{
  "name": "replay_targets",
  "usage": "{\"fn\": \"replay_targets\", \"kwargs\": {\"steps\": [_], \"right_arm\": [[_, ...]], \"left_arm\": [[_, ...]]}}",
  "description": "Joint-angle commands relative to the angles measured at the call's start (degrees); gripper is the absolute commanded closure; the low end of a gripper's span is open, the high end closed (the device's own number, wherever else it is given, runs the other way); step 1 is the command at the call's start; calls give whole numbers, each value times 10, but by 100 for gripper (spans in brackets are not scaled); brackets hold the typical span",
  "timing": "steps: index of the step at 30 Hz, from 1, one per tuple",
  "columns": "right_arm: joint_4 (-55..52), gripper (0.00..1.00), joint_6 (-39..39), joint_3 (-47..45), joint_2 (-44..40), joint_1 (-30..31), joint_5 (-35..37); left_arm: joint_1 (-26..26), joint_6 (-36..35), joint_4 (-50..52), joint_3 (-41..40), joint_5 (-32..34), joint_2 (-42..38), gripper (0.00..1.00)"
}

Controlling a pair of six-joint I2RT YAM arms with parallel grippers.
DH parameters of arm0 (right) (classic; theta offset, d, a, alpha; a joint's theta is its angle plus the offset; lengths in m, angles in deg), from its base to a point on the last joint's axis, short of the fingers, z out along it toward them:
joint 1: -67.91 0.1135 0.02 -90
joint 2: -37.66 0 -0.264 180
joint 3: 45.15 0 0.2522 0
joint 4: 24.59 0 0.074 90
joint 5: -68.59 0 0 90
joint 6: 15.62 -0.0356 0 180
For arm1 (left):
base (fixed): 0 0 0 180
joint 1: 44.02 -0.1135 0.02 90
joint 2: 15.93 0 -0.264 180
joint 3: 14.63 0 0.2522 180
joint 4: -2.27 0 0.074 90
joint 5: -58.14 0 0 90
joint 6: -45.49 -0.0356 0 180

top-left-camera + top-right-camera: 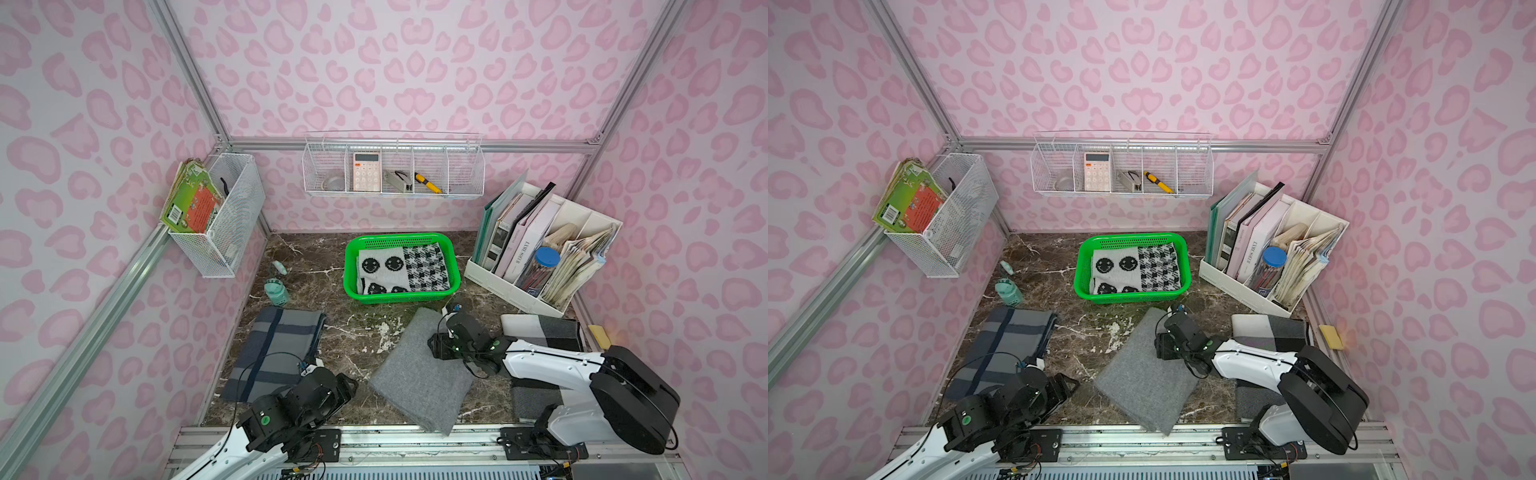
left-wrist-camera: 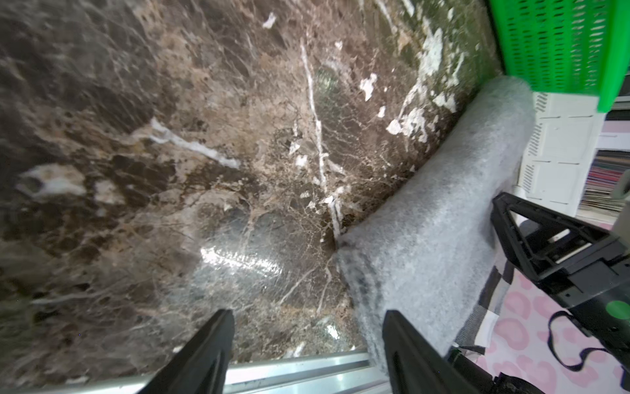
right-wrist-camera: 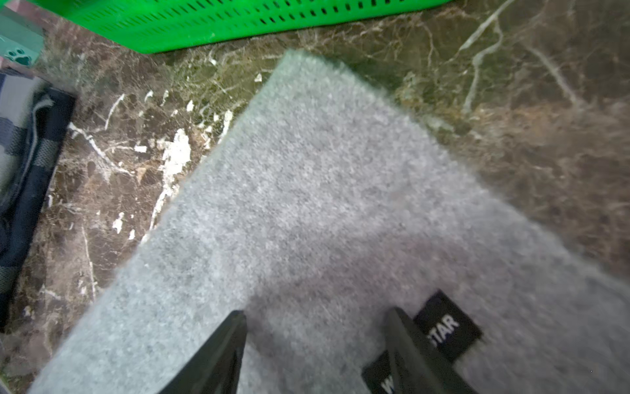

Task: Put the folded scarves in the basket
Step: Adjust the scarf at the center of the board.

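Over scarf (image 3: 341, 204) — right gripper (image 3: 317, 311), perhaps touching.

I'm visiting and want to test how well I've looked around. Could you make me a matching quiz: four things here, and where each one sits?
Things: 1 smiley scarf; 2 plain grey scarf; 3 calculator; 4 blue-lidded jar.
Places: A wire wall rack; B white file organiser; C green basket; D marble table.
Pairs: 1-C, 2-D, 3-A, 4-B.

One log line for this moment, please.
right hand: open over grey scarf | left hand: open, empty | grey scarf: on table | basket: holds patterned scarves
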Motion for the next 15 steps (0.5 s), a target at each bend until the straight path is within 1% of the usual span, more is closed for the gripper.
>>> {"fn": "replay_targets", "kwargs": {"steps": [1,4,8,9,13,15], "right_arm": [[9,33,-6,-2,10,-7,-10],[9,33,-9,-12,11,-16,-7],[9,33,-17,-33,9,-27,-6],[9,34,-19,-39,6,-31,-5],[17,34,-34,-70,-13,-40,-6],[20,34,-42,-84,-21,-44,-6]], "left_arm": [[0,-14,-108,-3,-32,55,26],[6,-15,-172,-4,-37,114,26],[23,-12,-283,-9,-39,198,26],[27,-14,-300,-4,-41,220,26],[49,-9,-318,22,-8,294,27],[51,-11,-347,29,-13,332,27]]}}
